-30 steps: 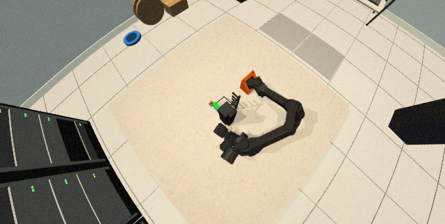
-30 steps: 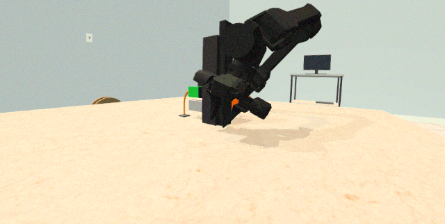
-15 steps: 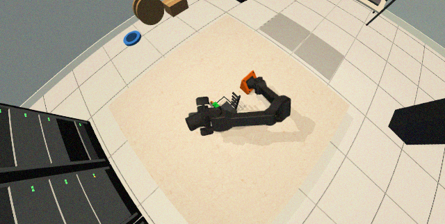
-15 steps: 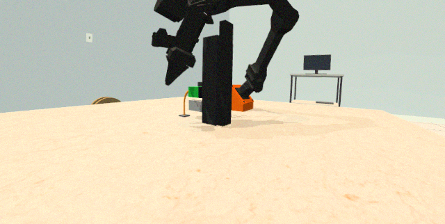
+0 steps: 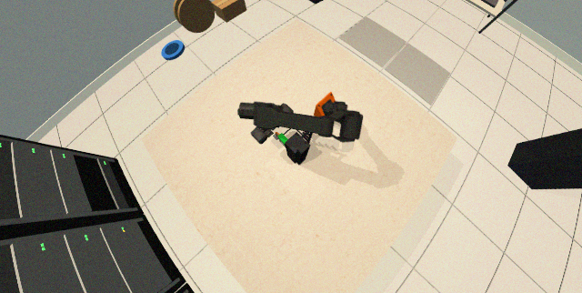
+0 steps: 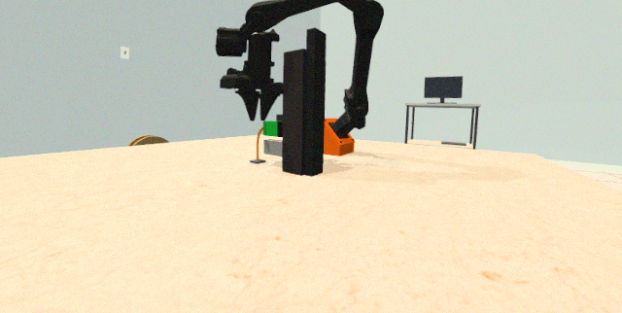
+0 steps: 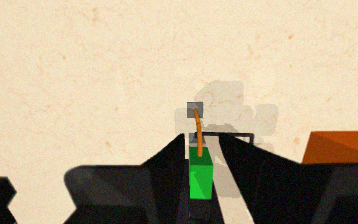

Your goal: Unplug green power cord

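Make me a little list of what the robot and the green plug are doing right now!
gripper: partly open, holding nothing, pointing down
green plug: below the gripper, seen between the fingertips in the wrist view, not touched
cord: orange, curving from the plug to a small grey block on the mat
tall black block: upright beside the plug
robot base: orange, behind the block

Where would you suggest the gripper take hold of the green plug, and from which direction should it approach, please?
Probably on the green plug's two flat side faces, coming straight down from above. The gripper, part open and empty, hangs over it with one finger on each side. The orange cord leaves its far end, so the sides are free.
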`<move>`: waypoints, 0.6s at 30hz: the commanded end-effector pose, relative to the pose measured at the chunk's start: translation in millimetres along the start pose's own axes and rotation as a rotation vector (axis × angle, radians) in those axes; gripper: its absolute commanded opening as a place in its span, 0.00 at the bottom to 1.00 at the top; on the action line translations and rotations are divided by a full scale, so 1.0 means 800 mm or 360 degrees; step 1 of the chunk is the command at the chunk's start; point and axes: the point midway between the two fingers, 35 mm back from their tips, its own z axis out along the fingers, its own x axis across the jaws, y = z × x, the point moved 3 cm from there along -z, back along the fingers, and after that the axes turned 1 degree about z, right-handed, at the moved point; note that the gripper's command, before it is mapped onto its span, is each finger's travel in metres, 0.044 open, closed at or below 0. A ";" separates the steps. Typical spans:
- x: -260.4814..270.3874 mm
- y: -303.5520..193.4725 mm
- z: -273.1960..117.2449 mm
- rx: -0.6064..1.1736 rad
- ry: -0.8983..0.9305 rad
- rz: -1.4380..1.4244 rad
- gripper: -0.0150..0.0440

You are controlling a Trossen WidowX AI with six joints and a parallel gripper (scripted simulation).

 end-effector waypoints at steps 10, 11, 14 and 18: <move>-0.001 -0.009 0.001 0.0042 -0.0007 0.0070 0.53; -0.001 -0.011 0.001 0.0042 -0.0007 0.0070 0.53; -0.001 -0.018 0.001 0.0042 -0.0007 0.0071 0.53; 0.000 -0.026 0.001 0.0043 -0.0007 0.0071 0.53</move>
